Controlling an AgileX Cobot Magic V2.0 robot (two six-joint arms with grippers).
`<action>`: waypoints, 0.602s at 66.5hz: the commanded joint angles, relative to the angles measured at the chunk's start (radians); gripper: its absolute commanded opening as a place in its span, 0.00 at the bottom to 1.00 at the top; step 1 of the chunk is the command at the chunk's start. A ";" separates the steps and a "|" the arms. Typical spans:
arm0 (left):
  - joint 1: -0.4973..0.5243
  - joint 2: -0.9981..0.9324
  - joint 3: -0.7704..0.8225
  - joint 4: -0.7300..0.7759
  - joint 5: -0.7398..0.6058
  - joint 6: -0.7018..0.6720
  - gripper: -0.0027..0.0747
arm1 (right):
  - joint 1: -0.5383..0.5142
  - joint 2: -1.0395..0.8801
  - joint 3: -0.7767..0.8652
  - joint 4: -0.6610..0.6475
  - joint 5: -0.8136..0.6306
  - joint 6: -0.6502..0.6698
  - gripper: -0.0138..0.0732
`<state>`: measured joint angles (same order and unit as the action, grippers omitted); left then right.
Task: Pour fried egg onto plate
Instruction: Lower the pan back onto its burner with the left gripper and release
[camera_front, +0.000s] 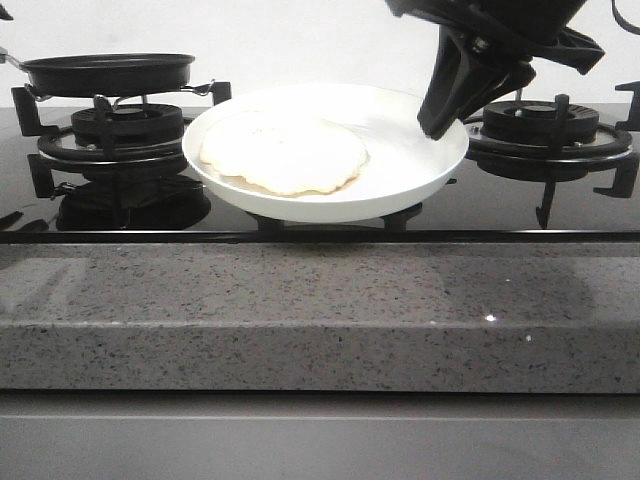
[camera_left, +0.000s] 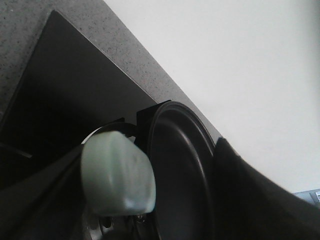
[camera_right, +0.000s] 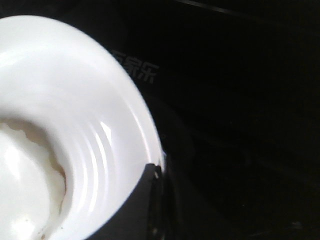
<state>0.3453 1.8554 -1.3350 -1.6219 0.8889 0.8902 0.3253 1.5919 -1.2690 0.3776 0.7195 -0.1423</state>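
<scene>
A kitchen cooking station. A glossy black glass gas hob (camera_front: 330, 215) is set into a speckled grey stone countertop (camera_front: 300, 315) against a plain white wall (camera_front: 300, 40). Black cast-iron pan supports ring the left burner (camera_front: 125, 125) and the right burner (camera_front: 540, 120). A round black frying pan (camera_front: 108, 72) rests over the left burner. Cookware and hob together indicate a domestic-style kitchen setting.

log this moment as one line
egg: on plate | pan: on left burner | right tool: at plate rim, grip unclear | left tool: state unclear
</scene>
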 joint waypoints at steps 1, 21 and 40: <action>0.008 -0.048 -0.032 -0.046 0.047 0.001 0.77 | 0.003 -0.037 -0.024 0.017 -0.043 -0.009 0.08; 0.082 -0.067 -0.032 0.028 0.078 0.001 0.77 | 0.003 -0.037 -0.024 0.017 -0.043 -0.009 0.08; 0.186 -0.160 -0.032 0.079 0.182 -0.043 0.77 | 0.003 -0.037 -0.024 0.017 -0.043 -0.009 0.08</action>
<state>0.5137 1.7881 -1.3350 -1.5004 1.0037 0.8588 0.3253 1.5919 -1.2690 0.3776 0.7195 -0.1423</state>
